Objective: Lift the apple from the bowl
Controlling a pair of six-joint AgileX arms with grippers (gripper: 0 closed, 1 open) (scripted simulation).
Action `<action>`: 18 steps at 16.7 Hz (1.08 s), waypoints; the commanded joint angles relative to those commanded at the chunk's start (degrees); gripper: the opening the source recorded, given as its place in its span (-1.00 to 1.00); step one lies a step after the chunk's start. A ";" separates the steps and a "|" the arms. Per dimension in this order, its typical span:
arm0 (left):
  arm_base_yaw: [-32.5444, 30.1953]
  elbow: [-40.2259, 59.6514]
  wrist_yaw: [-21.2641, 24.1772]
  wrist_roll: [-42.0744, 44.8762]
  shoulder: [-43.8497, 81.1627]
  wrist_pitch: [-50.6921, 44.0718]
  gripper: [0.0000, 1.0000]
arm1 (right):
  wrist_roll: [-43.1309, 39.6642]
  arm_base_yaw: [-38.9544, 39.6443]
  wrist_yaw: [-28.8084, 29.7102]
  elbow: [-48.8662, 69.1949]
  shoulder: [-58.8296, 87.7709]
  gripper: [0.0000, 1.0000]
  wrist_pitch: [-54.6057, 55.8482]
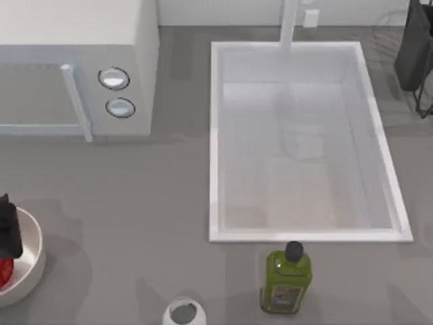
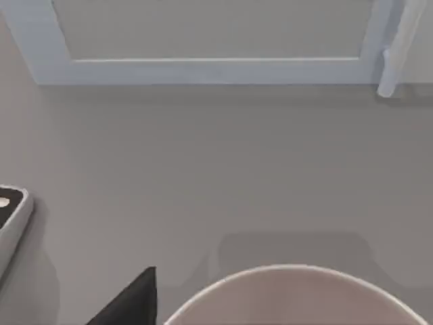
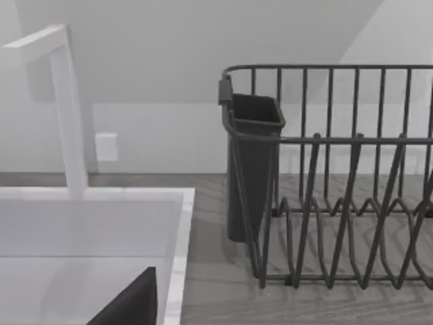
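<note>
Where the left claw (image 1: pixel 7 227) hangs, the bowl (image 1: pixel 30 267) holds the apple (image 1: pixel 5 272).

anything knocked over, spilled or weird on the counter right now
Nothing stands out. The green bottle stands upright by the sink, the small cup sits upright, and the apple lies in the bowl under the left gripper.

Bowl (image 1: pixel 30 261) at table's left edge, apple (image 1: pixel 5 272) inside. Microwave (image 1: pixel 74 61) behind. Sink (image 1: pixel 304 233) right of centre, bottle (image 1: pixel 287 279) before it, cup (image 1: pixel 183 312) left of bottle.
</note>
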 joint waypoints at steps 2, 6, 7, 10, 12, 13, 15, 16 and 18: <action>0.66 6.43 0.00 0.78 10.60 -7.76 1.00 | 0.00 0.00 0.00 0.00 0.00 1.00 0.00; 1.93 18.96 0.01 2.29 31.35 -22.84 1.00 | 0.00 0.00 0.00 0.00 0.00 1.00 0.00; 2.21 21.73 0.01 2.63 35.94 -26.14 1.00 | 0.00 0.00 0.00 0.00 0.00 1.00 0.00; 2.91 28.59 0.01 3.46 46.76 -34.41 1.00 | 0.00 0.00 0.00 0.00 0.00 1.00 0.00; 3.21 31.47 0.01 3.81 50.93 -37.90 1.00 | 0.00 0.00 0.00 0.00 0.00 1.00 0.00; 3.30 32.35 0.01 3.91 52.14 -38.92 1.00 | 0.00 0.00 0.00 0.00 0.00 1.00 0.00; 3.35 32.91 0.01 3.98 52.85 -39.52 1.00 | 0.00 0.00 0.00 0.00 0.00 1.00 0.00; 3.35 32.91 0.01 3.98 52.85 -39.52 1.00 | 0.00 0.00 0.00 0.00 0.00 1.00 0.00; 3.08 32.71 0.01 3.93 52.65 -39.38 1.00 | 0.00 0.00 0.00 0.00 0.00 1.00 0.00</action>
